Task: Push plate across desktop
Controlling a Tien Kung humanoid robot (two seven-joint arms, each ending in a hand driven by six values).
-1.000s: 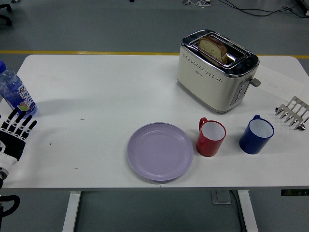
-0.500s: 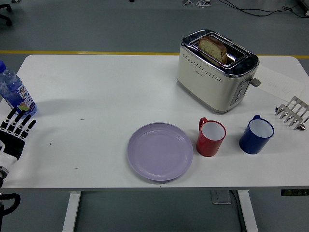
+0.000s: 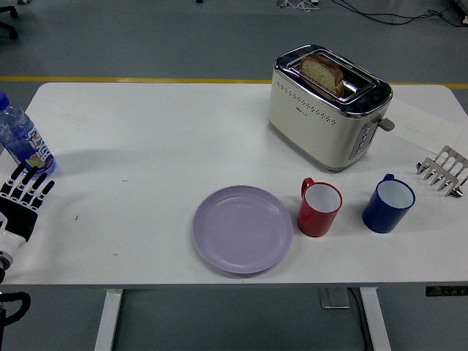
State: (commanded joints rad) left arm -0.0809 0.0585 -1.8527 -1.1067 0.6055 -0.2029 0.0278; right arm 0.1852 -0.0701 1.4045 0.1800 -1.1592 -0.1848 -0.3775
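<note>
Plate (image 3: pixel 243 229) untouched; left robot hand (image 3: pixel 20 199) flat, fingers extended, far left.

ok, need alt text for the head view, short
A lilac plate sits untouched near the front edge of a white table, with the robot's left hand open at the far left edge beside a water bottle. Right of the plate stand a red mug and a blue mug, with a toaster holding bread behind them.
</note>
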